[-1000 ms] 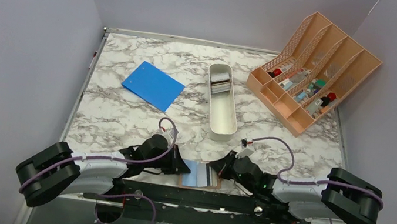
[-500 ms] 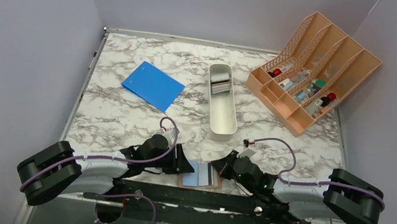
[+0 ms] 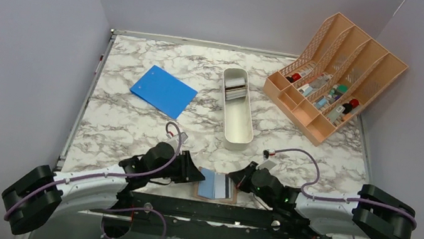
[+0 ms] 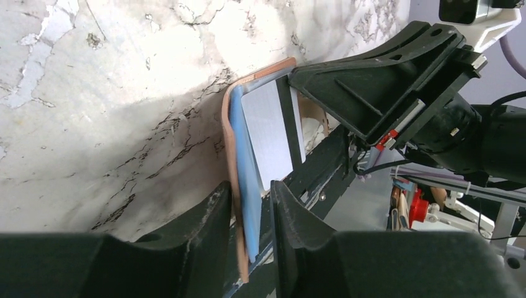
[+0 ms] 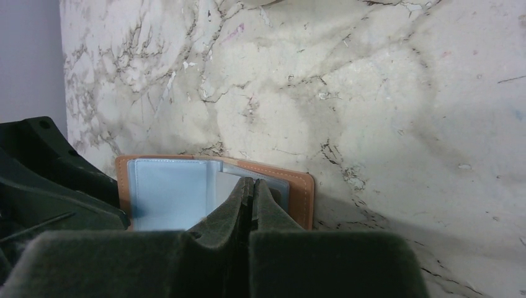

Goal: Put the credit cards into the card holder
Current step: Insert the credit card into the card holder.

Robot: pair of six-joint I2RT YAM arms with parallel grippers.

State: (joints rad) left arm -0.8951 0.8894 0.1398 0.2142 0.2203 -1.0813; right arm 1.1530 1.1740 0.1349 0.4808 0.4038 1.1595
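While open, card holder (image 3: 216,187) at edge of table (image 3: 120,125)

Lab: grey-walled marble tabletop (image 3: 132,126)

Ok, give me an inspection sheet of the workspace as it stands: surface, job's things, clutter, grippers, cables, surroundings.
Surface: marbled tabletop, no spills seen.
Job's things: card holder lies open at the near edge, with a silver-grey card on its inside; more cards sit at the far end of the white tray.
Clutter: blue notebook lying flat; peach organiser with small items in it.
Grippers: left gripper open, its fingers either side of the holder's edge; right gripper shut, tips at the holder's other half.
Cables: purple cables loop off both wrists, clear of the things.
Surroundings: plain walls on three sides; metal frame and red equipment seen beyond the near edge.
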